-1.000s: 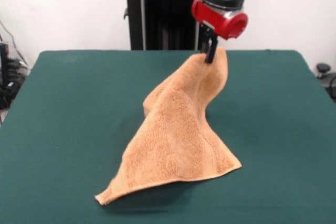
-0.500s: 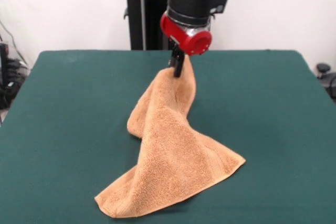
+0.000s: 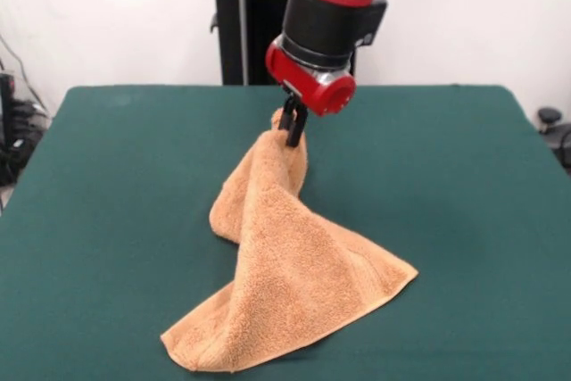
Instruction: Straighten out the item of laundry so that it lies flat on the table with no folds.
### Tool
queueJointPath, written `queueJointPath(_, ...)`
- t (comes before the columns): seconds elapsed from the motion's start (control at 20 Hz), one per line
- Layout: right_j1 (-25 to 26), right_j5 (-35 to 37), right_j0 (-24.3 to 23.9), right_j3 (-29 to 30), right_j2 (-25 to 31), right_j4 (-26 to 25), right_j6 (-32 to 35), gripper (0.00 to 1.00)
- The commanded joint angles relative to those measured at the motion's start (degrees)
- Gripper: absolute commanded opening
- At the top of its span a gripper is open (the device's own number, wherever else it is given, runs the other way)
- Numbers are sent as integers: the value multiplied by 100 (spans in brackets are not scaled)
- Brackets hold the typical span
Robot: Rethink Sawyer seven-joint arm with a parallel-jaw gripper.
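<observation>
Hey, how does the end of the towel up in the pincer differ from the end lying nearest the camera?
The pincer holds one end of the towel lifted off the table, while the near end rests on it. The lifted end is bunched narrow and twisted; the near end fans out wide with two corners showing. Both are the same orange-tan terry cloth, and only the near end lies flat.

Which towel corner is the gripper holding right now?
The far raised corner: the gripper pinches the towel there, lifted off the table; the two near corners lie flat.
</observation>
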Motion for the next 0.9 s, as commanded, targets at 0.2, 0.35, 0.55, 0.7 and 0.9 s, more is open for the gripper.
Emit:
queueJointPath(0.2, 213, 87, -275, -254, 759, -287, 397, 0)
queueJointPath(0.35, 204, 354, -159, -303, 631, -237, 556, 0)
queueJointPath(0.55, 86, 764, -128, -403, 573, -273, 525, 0)
queueJointPath(0.7, 78, 873, -115, -449, 532, -283, 537, 0)
queueJointPath(0.9, 122, 585, -136, -454, 533, -393, 395, 0)
